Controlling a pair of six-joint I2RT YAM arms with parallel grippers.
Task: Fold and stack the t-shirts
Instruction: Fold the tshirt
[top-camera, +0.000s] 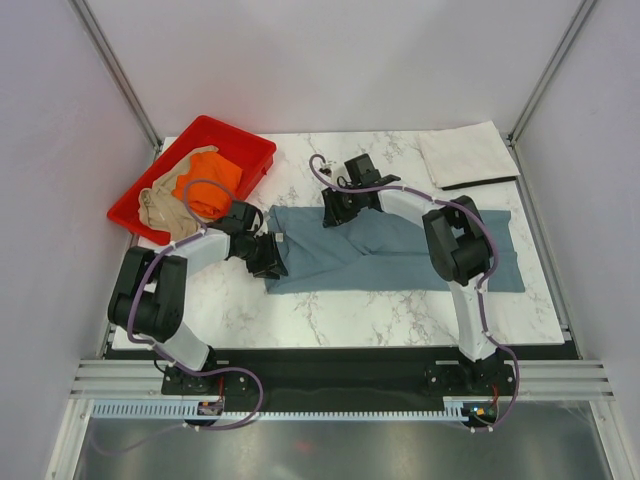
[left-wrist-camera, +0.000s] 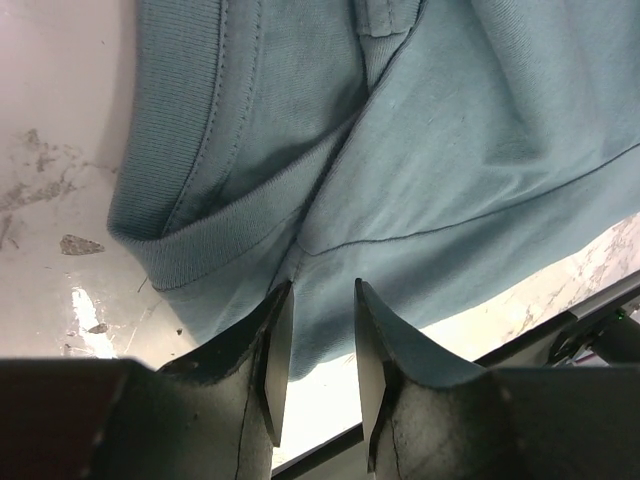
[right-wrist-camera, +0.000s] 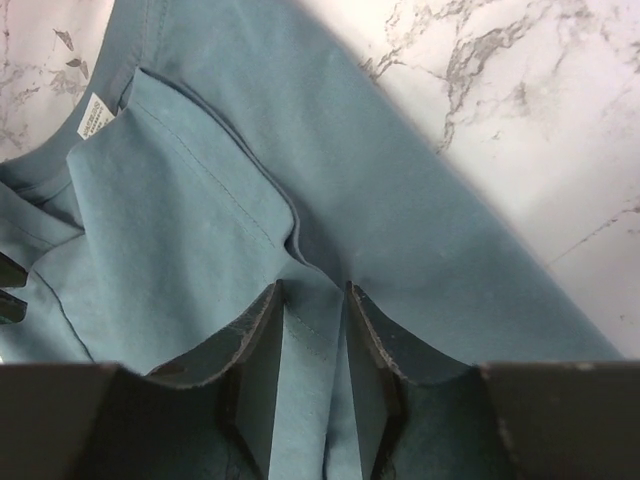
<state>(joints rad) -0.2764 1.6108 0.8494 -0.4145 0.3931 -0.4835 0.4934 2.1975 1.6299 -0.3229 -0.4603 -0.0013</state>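
A slate blue-grey t-shirt (top-camera: 400, 250) lies spread across the middle of the marble table. My left gripper (top-camera: 268, 258) is at its left end by the collar. In the left wrist view the gripper (left-wrist-camera: 317, 290) has its jaws nearly together on the shirt's (left-wrist-camera: 450, 150) neck end. My right gripper (top-camera: 338, 208) is at the shirt's far edge. In the right wrist view the gripper (right-wrist-camera: 312, 290) pinches a fold of the shirt (right-wrist-camera: 200, 220) near the neck label. The orange t-shirt (top-camera: 210, 175) and the tan t-shirt (top-camera: 160, 207) lie crumpled in the tray. The off-white t-shirt (top-camera: 465, 155) lies folded at the back right.
The red plastic tray (top-camera: 240, 135) stands at the back left corner. Grey walls with metal posts close in the table on three sides. A black strip runs along the near edge by the arm bases.
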